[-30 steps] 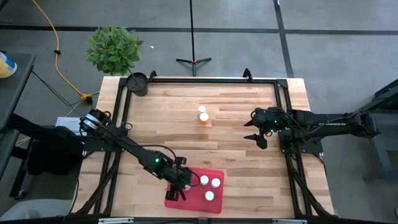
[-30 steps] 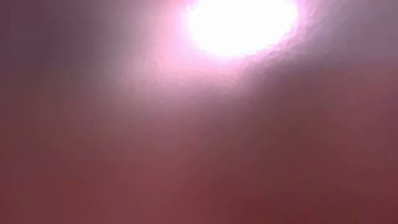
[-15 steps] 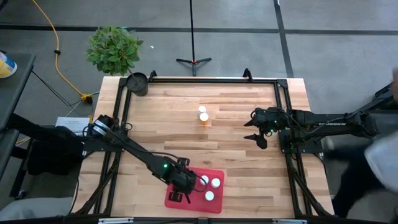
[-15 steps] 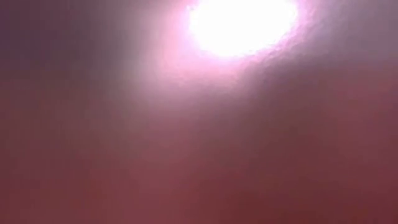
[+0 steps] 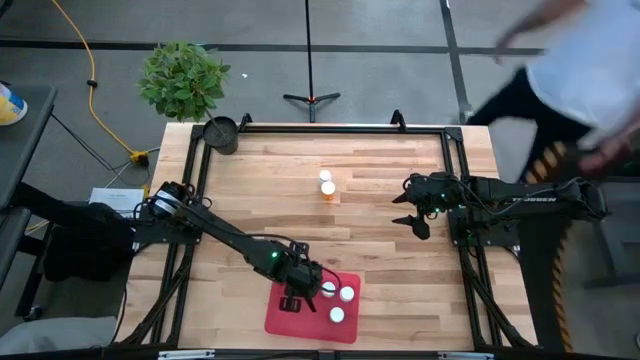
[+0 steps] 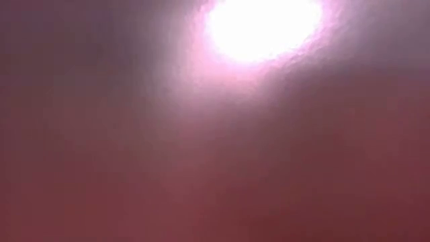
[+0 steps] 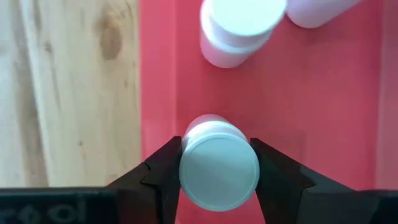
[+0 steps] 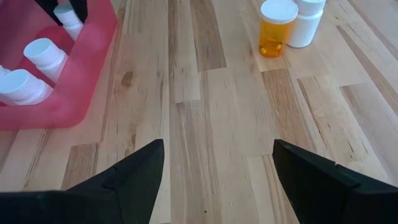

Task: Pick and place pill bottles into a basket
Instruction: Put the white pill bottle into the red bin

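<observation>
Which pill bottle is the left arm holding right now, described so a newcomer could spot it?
Find the red basket at the table's near edge. Several white-capped pill bottles are inside it; the held bottle is at the basket's left side, pinched between the dark fingers of the left claw. The other bottles in the basket stand free, with nothing gripping them.

The low view is showing nothing but a reddish haze with a bright white glare point(image 6: 262, 27). A blurred person in a white top point(image 5: 590, 60) is getting cut off at the high view's edge. Two white-capped bottles point(image 7: 249, 25) are running off the left wrist view.
</observation>
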You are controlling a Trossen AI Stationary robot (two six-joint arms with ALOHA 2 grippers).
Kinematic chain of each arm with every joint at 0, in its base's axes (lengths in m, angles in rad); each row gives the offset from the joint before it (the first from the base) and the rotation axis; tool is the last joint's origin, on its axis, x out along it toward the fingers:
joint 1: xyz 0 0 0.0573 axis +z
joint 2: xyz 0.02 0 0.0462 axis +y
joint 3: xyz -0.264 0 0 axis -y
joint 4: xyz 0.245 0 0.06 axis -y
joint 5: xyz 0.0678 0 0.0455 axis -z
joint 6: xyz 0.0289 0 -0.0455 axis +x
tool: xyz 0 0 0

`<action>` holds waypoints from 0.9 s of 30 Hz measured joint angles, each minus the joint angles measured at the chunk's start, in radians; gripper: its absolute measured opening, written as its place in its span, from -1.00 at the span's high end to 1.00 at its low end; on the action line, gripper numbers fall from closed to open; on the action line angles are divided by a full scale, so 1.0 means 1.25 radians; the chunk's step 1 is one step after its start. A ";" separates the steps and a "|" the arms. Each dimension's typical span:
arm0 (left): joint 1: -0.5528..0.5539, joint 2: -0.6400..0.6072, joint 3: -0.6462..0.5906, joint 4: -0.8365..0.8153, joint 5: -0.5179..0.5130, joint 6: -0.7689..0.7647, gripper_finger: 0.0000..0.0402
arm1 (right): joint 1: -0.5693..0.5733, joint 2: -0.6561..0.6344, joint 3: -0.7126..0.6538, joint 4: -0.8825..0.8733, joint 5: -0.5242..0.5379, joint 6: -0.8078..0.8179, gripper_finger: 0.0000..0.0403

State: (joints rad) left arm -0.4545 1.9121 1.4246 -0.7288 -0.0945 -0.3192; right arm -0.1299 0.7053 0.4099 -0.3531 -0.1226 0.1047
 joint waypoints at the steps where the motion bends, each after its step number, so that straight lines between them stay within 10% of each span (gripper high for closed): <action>1: 0.000 0.000 0.000 0.001 0.005 0.000 -0.04 | 0.000 0.000 0.000 0.000 0.000 0.000 -0.44; 12: -0.002 0.000 0.000 0.029 0.008 0.000 -0.67 | 0.000 0.000 0.000 0.000 0.000 0.000 -0.44; 27: 0.003 -0.005 0.145 -0.083 -0.083 0.066 -0.78 | 0.000 0.000 0.000 0.000 0.000 0.000 -0.44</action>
State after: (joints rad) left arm -0.4505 1.9057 1.6059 -0.8324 -0.1978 -0.2362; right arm -0.1299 0.7052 0.4099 -0.3534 -0.1230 0.1047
